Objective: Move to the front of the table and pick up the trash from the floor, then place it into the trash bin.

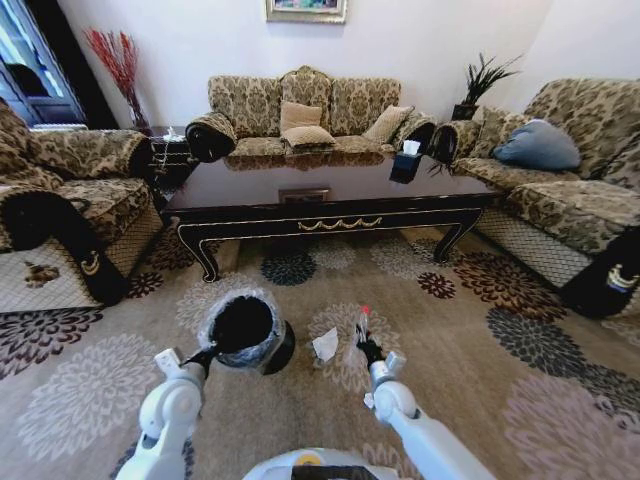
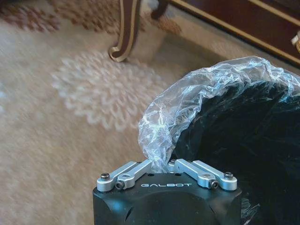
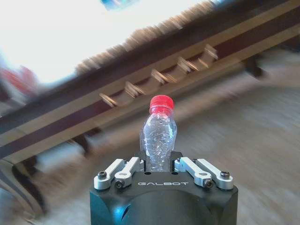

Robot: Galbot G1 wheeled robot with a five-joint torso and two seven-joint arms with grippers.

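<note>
Right gripper (image 3: 159, 165) clamps clear red-capped plastic bottle (image 3: 158, 136), lower centre | left gripper (image 2: 161, 168) pinches black bag-lined trash bin (image 1: 243, 328) rim | white tissue (image 1: 325, 344) remains on floral beige carpet (image 1: 480, 390).

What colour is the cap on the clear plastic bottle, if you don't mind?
Red; the cap of the clear plastic bottle shows best in the right wrist view.

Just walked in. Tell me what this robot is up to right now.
It is picking litter off the carpet in front of the coffee table. The right pincer is shut on a small clear plastic bottle with a red cap, held upright. The left pincer grips the bag-lined rim of the black bin, which looks tilted toward the robot. A crumpled white tissue lies on the floor between bin and bottle.
</note>
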